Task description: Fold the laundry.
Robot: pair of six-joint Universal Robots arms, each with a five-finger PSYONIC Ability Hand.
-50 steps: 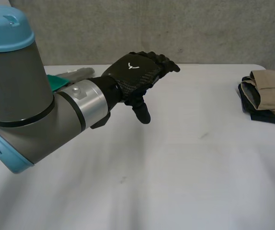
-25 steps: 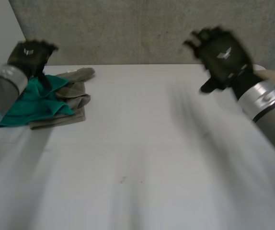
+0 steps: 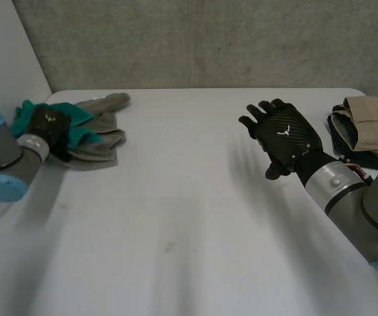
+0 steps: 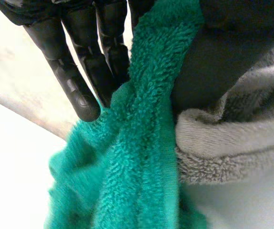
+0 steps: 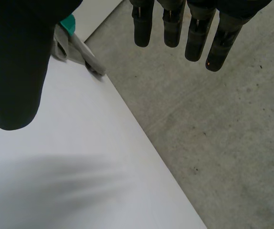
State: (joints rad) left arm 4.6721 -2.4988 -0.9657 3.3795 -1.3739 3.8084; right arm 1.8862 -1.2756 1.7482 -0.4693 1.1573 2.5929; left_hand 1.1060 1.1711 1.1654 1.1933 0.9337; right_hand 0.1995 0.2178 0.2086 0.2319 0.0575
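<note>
At the tabletop's (image 3: 189, 224) far-left corner, the left hand (image 3: 46, 124) grips the green towel (image 3: 78, 113). The left wrist view shows it pinched between fingers (image 4: 72, 81) and thumb, with the grey towel (image 3: 107, 139) touching it. The right hand (image 3: 286, 141), a white Y-shaped emblem (image 3: 285, 132) on its back, hovers with fingers straight, holding nothing. A folded clothes stack (image 3: 370, 125) sits at the right edge.

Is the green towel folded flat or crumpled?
Crumpled: the green towel is bunched in ridges between the left hand's fingers and thumb, beside the grey towel.
</note>
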